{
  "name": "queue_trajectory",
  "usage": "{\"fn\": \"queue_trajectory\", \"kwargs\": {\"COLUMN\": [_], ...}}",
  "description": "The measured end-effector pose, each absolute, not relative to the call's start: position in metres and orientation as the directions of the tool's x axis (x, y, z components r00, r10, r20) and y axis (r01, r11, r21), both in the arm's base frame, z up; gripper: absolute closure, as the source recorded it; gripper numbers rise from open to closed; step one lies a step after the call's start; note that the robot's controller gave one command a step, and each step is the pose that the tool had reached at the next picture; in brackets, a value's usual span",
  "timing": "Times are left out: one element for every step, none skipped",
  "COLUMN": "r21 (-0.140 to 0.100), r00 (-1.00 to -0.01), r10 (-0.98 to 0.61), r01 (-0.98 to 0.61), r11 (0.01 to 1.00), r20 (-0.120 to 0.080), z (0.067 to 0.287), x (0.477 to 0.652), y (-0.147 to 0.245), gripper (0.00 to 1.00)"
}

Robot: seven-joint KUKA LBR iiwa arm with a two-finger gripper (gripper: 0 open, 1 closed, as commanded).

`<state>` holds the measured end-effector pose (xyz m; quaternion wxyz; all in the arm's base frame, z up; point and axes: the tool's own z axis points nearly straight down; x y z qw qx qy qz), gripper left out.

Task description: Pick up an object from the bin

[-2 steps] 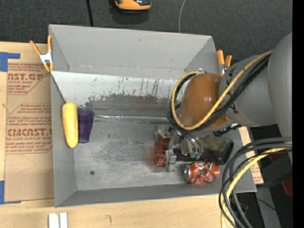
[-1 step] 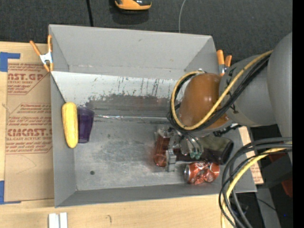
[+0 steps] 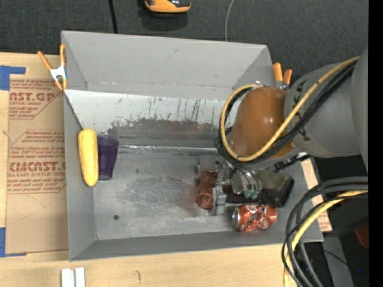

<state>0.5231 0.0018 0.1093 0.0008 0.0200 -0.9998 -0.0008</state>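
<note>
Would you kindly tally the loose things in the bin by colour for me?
Yellow: 1, the corn-like piece
Purple: 1, the cup
Red: 1, the crushed can
Reddish-brown: 1, the small item
Dark: 1, the rounded object
Total: 5

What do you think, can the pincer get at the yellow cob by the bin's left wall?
Probably yes: the yellow cob lies uncovered, only a purple cup beside it, and bare bin floor separates it from the pincer.

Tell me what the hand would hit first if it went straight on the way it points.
Probably the crumpled reddish-brown thing directly beneath the hand; the crushed red can lies off to one side of that line. Depth is hard to judge.
</note>
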Motion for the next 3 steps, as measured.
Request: {"fn": "queue_trajectory", "kwargs": {"r21": [0.001,0.002,0.0], "r00": [-0.999,-1.0,-1.0], "r10": [-0.043,-0.025,-0.023], "r01": [-0.043,-0.025,-0.023], "r11": [0.999,1.0,1.0], "r20": [-0.004,0.008,-0.004], "z": [0.126,0.157,0.195], "x": [0.522,0.509,0.511], "y": [-0.004,-0.007,-0.007], "gripper": [1.0,1.0,1.0]}}
